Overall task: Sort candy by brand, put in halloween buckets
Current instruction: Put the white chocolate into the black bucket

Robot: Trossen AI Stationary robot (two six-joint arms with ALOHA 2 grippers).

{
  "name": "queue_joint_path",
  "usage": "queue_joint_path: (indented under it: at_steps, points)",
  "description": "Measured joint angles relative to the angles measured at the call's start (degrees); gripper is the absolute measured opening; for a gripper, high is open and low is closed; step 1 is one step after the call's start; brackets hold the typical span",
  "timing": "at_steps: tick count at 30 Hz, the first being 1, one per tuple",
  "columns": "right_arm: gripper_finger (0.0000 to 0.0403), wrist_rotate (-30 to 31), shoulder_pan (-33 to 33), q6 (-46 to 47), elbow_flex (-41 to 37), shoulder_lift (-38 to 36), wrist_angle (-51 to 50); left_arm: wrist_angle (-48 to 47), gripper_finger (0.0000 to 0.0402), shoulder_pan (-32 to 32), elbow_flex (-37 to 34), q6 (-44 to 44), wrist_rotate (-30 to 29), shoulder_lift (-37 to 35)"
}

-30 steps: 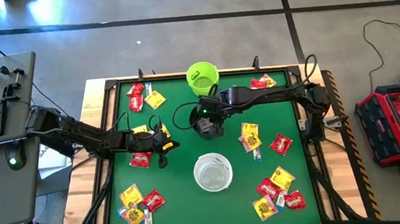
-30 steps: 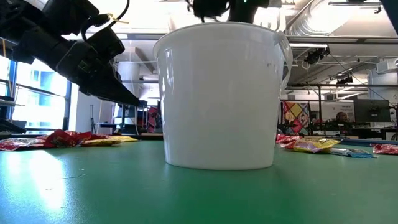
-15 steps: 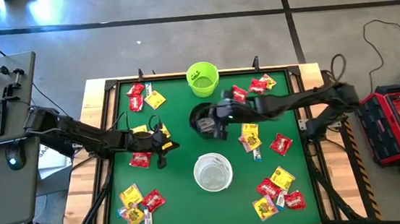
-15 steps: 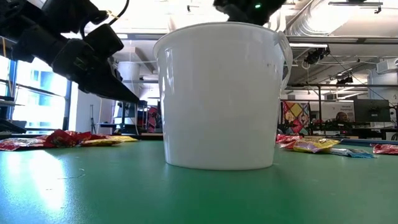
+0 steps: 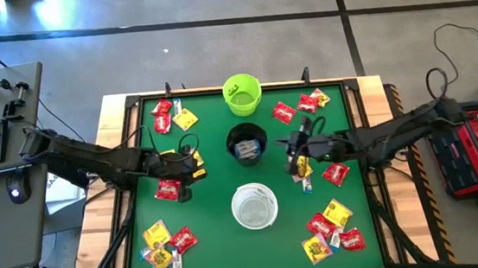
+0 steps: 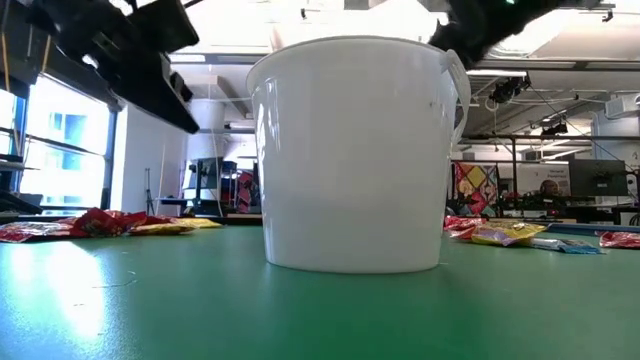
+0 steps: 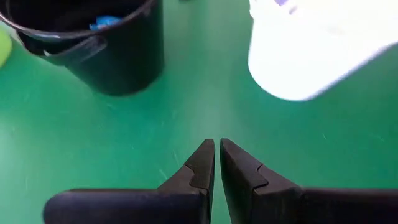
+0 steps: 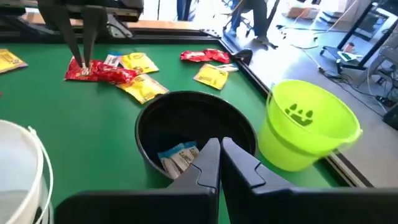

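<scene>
Black bucket [image 5: 246, 144] mid-table now holds a blue-and-white candy [image 8: 178, 155]. Right hand [image 5: 297, 153] has pulled off it toward the right edge, fingers pinched shut, empty. Left hand [image 5: 182, 175] also closed, hovering over a red packet [image 5: 168, 190] near the left edge. Drop done; next pick due.

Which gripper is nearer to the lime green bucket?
Right. The right gripper is just right of the black bucket, nearer the lime green bucket; the left gripper sits farther off.
</scene>
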Motion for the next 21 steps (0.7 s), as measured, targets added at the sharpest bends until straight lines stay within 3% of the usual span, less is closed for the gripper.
queue_joint_path:
  at_steps: [9, 21]
  points:
    - [0.0, 1.1, 1.4, 2.1, -13.1, -4.9, 13.3, -20.3, 0.0017, -5.2, 7.8, -8.1, -0.8, 0.6]
    - [0.0, 0.9, 1.4, 3.7, -16.1, -4.9, 16.1, -39.6, 0.0049, -16.6, 7.8, -26.1, -1.8, 2.6]
